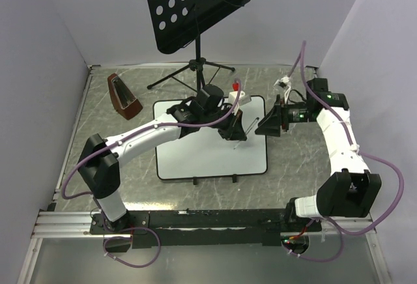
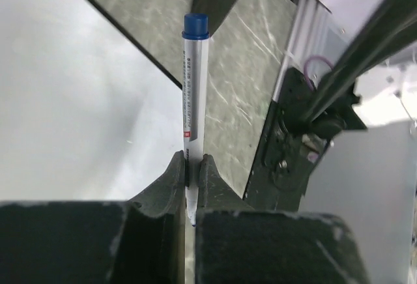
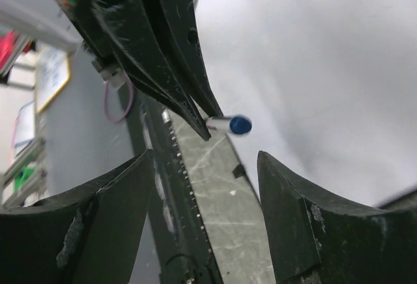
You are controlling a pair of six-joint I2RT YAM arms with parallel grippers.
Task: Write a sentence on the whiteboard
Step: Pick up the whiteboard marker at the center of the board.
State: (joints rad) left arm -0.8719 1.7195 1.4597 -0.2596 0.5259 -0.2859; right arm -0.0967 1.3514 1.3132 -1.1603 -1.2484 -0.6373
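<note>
Grey marbled counter (image 1: 130, 167) fills the top view, with the whiteboard (image 1: 208, 160) lying flat at its middle and no writing showing on it. A black perforated music stand (image 1: 195, 4) rises behind. The left tool (image 1: 236, 131) reaches over the board's far right part, and the right tool (image 1: 272, 124) sits just beside it at the board's right edge, facing it. In the left wrist view, the left tool's fingers are pressed together on a white marker (image 2: 194, 82), pinching it low on the barrel. The blue end points away from the wrist and the board spreads out to the left. I cannot tell from here which end carries the tip, or whether a cap is on. In the right wrist view, the right tool's two fingers stand spread and hold nothing. The marker's blue end shows between and beyond them, near but apart, gripped only by the other arm's fingers. The step in hand looks like bringing the right tool to the pen's blue end to grip it before writing. To do it well, the right arm should line up with the blue end before closing on it, so the barrel is not knocked askew. The left arm should keep its pinch firm, bring the tip down onto the board square and lightly, and start near a corner so the whole sentence fits.
</note>
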